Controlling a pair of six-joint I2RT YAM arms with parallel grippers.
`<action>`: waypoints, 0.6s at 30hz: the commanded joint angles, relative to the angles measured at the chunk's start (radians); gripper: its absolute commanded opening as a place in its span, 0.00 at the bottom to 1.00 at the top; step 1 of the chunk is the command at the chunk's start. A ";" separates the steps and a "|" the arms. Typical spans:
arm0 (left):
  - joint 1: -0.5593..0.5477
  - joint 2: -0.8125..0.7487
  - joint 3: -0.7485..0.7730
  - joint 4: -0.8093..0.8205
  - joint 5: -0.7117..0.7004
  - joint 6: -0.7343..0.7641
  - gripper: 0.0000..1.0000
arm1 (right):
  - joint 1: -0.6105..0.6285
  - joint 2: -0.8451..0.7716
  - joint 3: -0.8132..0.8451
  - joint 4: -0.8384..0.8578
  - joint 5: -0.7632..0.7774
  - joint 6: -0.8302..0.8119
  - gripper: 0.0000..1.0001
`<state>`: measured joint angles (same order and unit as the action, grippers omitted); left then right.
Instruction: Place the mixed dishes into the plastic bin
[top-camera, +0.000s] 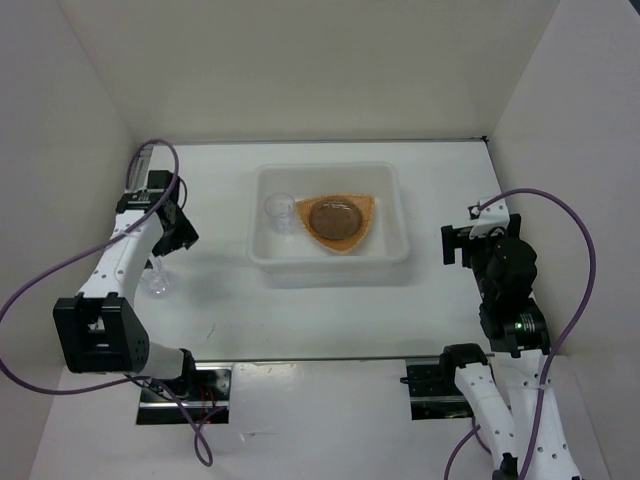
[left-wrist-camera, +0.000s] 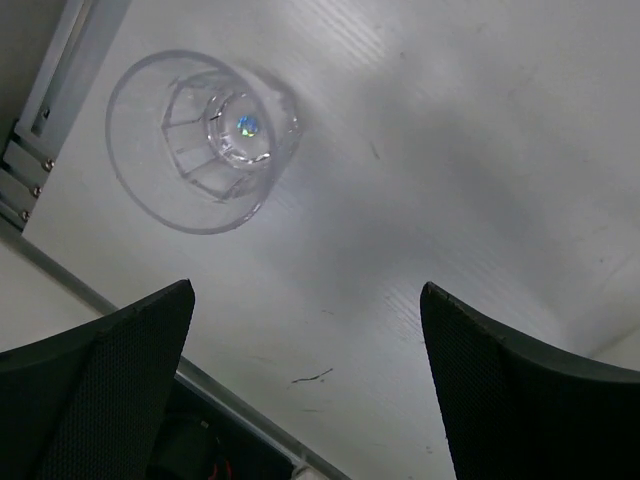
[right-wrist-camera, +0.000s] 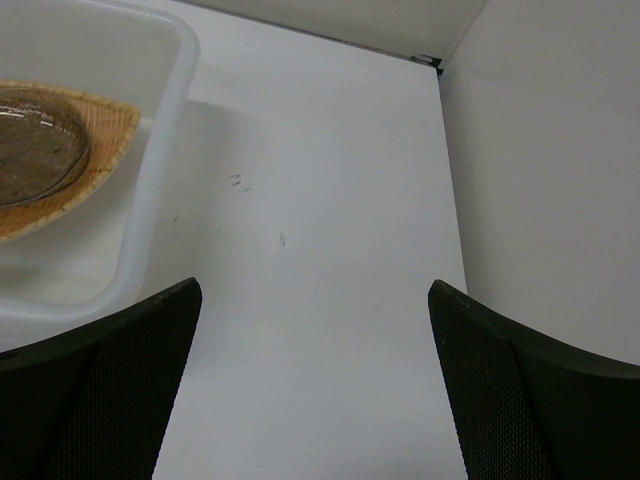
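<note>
Clear cup (left-wrist-camera: 205, 140) being seen outside plastic bin (top-camera: 330, 262), near left; left gripper (left-wrist-camera: 305, 295) and right gripper (right-wrist-camera: 315, 290) jaws being held spread, empty. Cup risks being toppled by off-centre finger.

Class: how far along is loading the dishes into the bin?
Done: the tan plate, a grey saucer on it and one clear cup sit in the bin. In hand: nothing; left gripper and right gripper are open. Left: the second cup, out on the table.
</note>
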<state>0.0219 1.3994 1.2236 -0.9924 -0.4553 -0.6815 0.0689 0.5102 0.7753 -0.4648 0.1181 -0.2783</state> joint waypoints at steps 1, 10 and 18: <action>0.108 -0.037 -0.054 0.106 0.081 0.002 1.00 | 0.011 0.010 -0.008 0.038 -0.009 -0.010 0.98; 0.225 0.078 -0.099 0.225 0.176 0.062 1.00 | 0.011 0.010 -0.008 0.038 0.012 -0.010 0.98; 0.234 0.171 -0.113 0.275 0.216 0.092 1.00 | 0.011 0.010 -0.008 0.038 0.022 -0.010 0.98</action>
<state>0.2413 1.5608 1.1263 -0.7567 -0.2672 -0.6174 0.0696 0.5201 0.7753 -0.4648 0.1207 -0.2821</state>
